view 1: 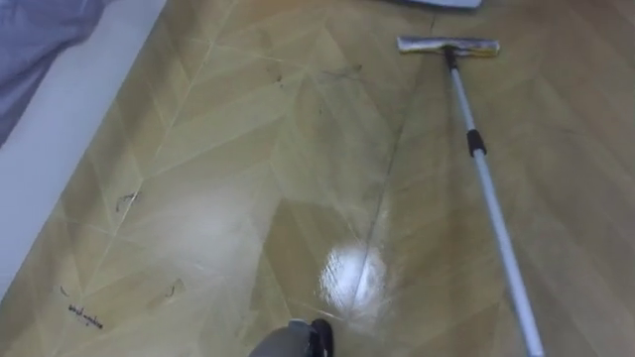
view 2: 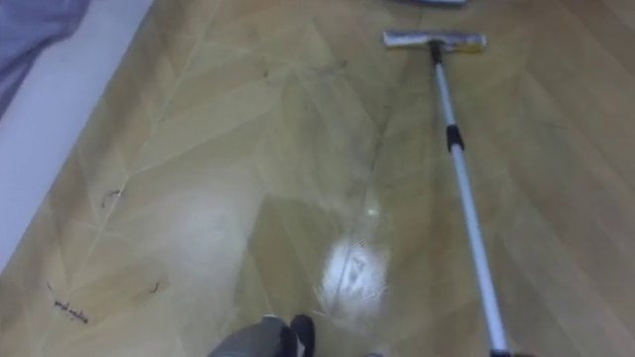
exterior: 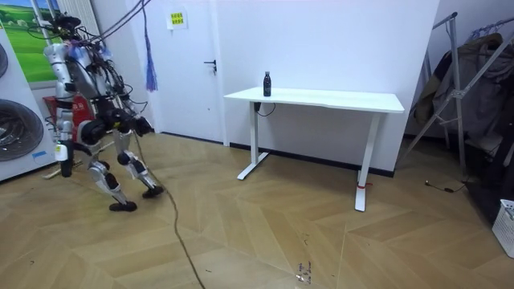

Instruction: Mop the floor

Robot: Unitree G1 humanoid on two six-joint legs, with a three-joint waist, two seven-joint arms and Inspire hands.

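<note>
The mop head (view 1: 448, 45) lies flat on the wood floor (view 1: 248, 198), well ahead of the robot. Its pole (view 1: 491, 198) runs back toward the right hand's side and leaves the eye view at the lower right. In the room view the robot leans forward mid-stride beside a washing machine (exterior: 18, 128), left hand (exterior: 142, 126) out in front, right hand (exterior: 62, 150) low behind. I cannot tell whether either hand grips anything.
</note>
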